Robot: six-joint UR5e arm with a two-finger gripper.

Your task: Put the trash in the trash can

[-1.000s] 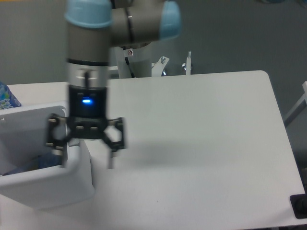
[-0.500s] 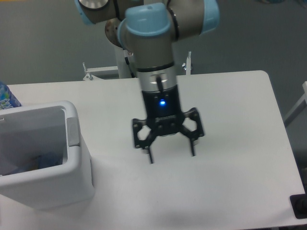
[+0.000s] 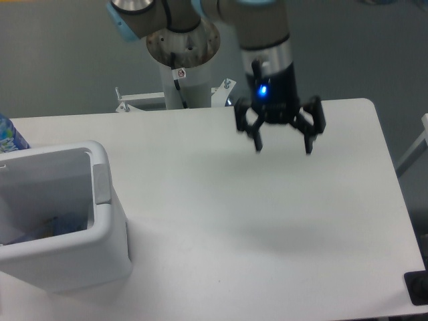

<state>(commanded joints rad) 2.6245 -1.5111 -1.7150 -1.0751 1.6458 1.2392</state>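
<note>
Gripper: the black two-finger gripper (image 3: pixel 283 148) hangs from the grey UR5e arm with light-blue joint caps (image 3: pixel 264 37), pointing down over the far right part of the white tabletop (image 3: pixel 267 221); a small blue light glows on its body.
Fingers: the two dark fingers (image 3: pixel 257 144) are spread wide apart, released, with nothing between them; their tips are clear of the tabletop, and a soft shadow lies on the surface nearer the camera than the fingers.
Trash can: the boxy white plastic bin with a thick rounded rim (image 3: pixel 100 200) stands at the near left corner, well apart from the fingers, to their left and closer to the camera; its inside is grey.
Trash: inside the bin, low against the wall, a bluish and pale shape (image 3: pixel 50 227) shows; it is too blurred to tell whether it is the crumpled paper wrapper or the crushed clear bottle. It lies far left of the fingers and below the bin's rim.
Blue-patterned bottle: a bottle with a blue and white pattern (image 3: pixel 8 137) is cut off by the left edge, just behind the bin, well to the left of the fingers.
Arm base: the round grey pedestal (image 3: pixel 182 63) rises behind the far edge of the tabletop, left of and behind the fingers, with small metal brackets (image 3: pixel 224 90) beside it.
</note>
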